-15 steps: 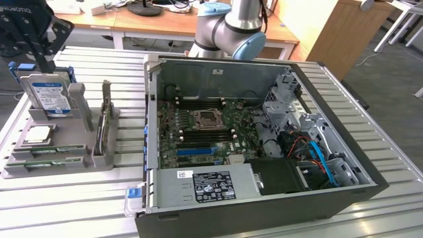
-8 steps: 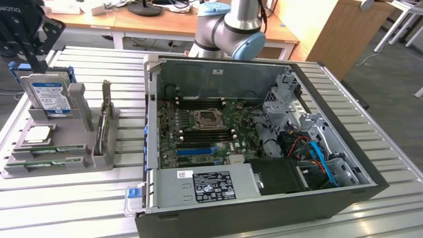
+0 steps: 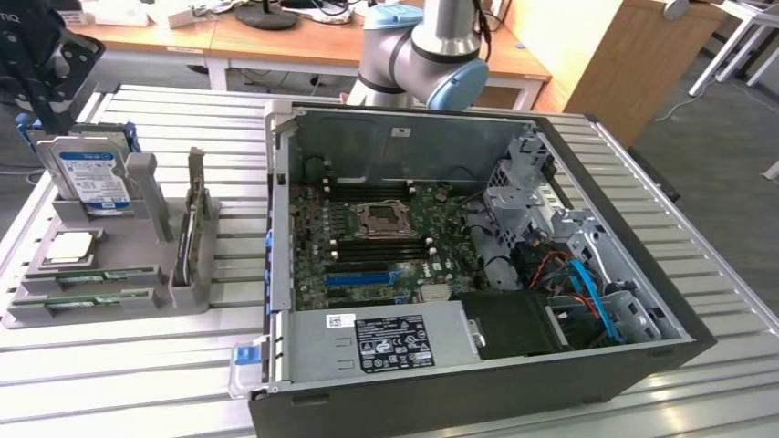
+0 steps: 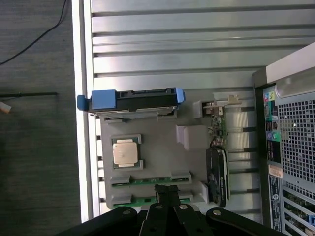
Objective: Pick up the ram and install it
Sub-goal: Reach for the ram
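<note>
Two ram sticks, thin and green, lie edge-up in the front slots of a grey holder: one ram stick and a second beside it. My gripper hovers high over the holder at the exterior view's left. Its black fingers are shut with nothing between them. In the wrist view the fingertips overlap the ram slots. The open computer case lies at the exterior view's right, and its motherboard shows dark memory slots around the CPU socket.
The holder also carries a blue-labelled hard drive, a silver CPU and an upright graphics card. Everything sits on a slatted metal table. Wooden desks stand behind.
</note>
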